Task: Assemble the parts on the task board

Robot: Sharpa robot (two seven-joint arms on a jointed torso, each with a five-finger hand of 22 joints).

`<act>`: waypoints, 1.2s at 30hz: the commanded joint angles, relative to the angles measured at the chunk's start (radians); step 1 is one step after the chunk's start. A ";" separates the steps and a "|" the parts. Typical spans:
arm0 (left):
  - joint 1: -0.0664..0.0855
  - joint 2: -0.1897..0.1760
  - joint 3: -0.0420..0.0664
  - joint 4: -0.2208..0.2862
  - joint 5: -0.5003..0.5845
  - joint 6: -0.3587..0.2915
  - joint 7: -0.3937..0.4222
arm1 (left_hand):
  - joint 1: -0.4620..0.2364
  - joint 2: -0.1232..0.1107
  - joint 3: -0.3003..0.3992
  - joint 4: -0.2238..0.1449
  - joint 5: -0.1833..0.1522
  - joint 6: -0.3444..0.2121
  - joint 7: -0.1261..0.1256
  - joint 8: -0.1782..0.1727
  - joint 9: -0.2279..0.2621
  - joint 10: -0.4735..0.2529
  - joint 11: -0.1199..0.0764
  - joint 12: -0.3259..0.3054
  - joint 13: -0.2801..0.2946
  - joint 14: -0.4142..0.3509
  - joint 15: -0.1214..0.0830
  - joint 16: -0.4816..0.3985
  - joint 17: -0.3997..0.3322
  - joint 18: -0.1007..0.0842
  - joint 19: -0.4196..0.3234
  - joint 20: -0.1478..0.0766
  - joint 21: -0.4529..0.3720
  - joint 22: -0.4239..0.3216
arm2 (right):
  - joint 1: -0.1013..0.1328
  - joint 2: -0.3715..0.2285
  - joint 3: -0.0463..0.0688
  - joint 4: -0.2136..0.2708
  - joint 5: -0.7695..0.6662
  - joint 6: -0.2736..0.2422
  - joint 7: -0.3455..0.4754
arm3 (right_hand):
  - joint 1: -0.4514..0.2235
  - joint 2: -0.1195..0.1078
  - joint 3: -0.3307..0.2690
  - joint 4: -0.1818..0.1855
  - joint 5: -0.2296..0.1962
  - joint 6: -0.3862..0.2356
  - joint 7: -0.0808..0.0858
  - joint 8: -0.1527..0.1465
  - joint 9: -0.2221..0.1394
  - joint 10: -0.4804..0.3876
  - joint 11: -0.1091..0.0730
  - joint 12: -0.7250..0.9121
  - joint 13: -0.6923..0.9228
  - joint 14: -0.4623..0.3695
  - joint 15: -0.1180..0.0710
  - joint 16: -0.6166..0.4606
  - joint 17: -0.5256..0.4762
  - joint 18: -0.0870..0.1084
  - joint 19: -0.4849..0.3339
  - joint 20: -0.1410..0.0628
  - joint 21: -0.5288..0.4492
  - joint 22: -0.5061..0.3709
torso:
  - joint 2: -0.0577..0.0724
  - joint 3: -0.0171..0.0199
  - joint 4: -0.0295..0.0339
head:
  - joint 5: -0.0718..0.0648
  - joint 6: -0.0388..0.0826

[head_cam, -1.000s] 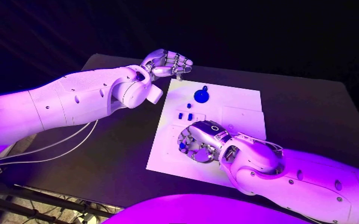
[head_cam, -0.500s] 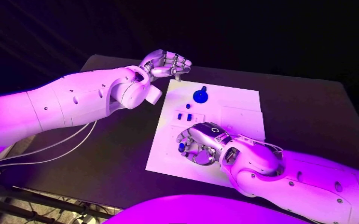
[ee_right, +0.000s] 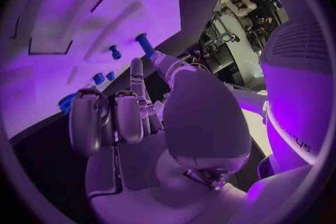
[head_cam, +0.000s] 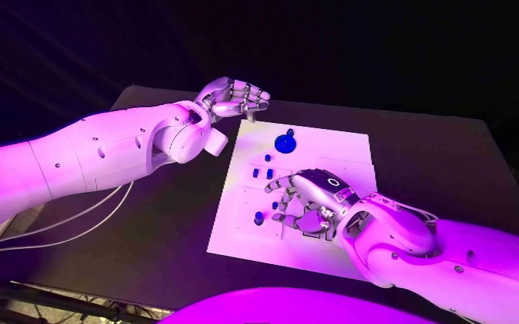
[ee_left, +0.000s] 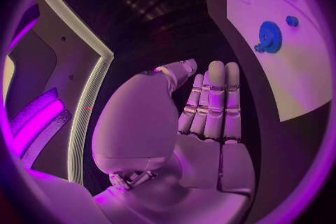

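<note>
Task board (head_cam: 325, 160) lies flat mid-desk (head_cam: 433, 159), white plate with small blue parts on it. Blue gear (head_cam: 284, 143) sits near the board's far edge, small blue peg (head_cam: 290, 131) just beyond it toward that edge; two small blue blocks (head_cam: 262, 173) are nearer the board's middle, and another blue piece (head_cam: 259, 217) lies by the near-left edge. Right hand (head_cam: 308, 202) hovers over the board's near half, fingers (head_cam: 277, 184) spread and loosely curled, nothing in them that I can see (contact with the board can't be judged). Left hand (head_cam: 229, 99) sits just off the board's far-left corner, fingers curled in; something thin may hang below them, can't tell if it's held. Parts look like light rigid plastic, smooth, likely to skid on the plate. I'd pinch the gear by its rim or hub, blocks across their short sides, light force.
</note>
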 commanded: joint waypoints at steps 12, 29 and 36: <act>-0.001 -0.019 -0.010 0.011 0.024 0.026 0.052 | -0.044 -0.013 -0.054 0.036 -0.002 -0.019 0.009 0.010 0.007 -0.028 0.002 0.024 -0.001 -0.021 0.012 0.008 0.003 0.014 -0.004 0.009 -0.041 -0.026 | 0.101 -0.306 0.009 0.087 0.494 0.106 0.013 | -0.033 0.076 -0.271 0.098 0.126 0.052 -0.007 0.301 0.144 0.117 0.000 1.234 1.196 0.059 -0.006 0.104 0.167 -0.036 0.078 -0.004 0.117 0.240 | -0.012 -0.0066 -0.0113 | -0.172 0.033; -0.004 -0.038 -0.020 0.042 0.045 0.015 0.083 | -0.055 -0.021 -0.102 0.069 -0.005 -0.027 0.007 0.018 0.013 -0.044 0.003 0.049 0.002 -0.045 0.015 0.019 0.001 0.014 -0.004 0.016 -0.079 -0.051 | 0.061 -0.447 -0.015 0.132 0.386 0.098 -0.183 | -0.094 0.116 -0.356 0.103 0.101 0.021 -0.022 0.419 0.214 0.154 -0.011 1.322 1.284 0.078 -0.013 0.158 0.281 -0.047 0.095 -0.008 0.178 0.255 | -0.019 -0.0027 -0.0180 | -0.244 0.002; -0.006 -0.042 -0.020 0.048 0.046 0.015 0.086 | -0.055 -0.021 -0.105 0.072 -0.005 -0.028 0.007 0.019 0.014 -0.046 0.003 0.051 0.003 -0.046 0.016 0.020 0.001 0.014 -0.003 0.016 -0.081 -0.053 | 0.029 -0.413 -0.016 0.116 0.309 0.083 -0.233 | -0.116 0.123 -0.389 0.104 0.107 0.019 -0.024 0.423 0.214 0.155 -0.013 1.322 1.286 0.079 -0.015 0.162 0.290 -0.050 0.098 -0.010 0.189 0.258 | -0.018 -0.0044 -0.0153 | -0.243 -0.005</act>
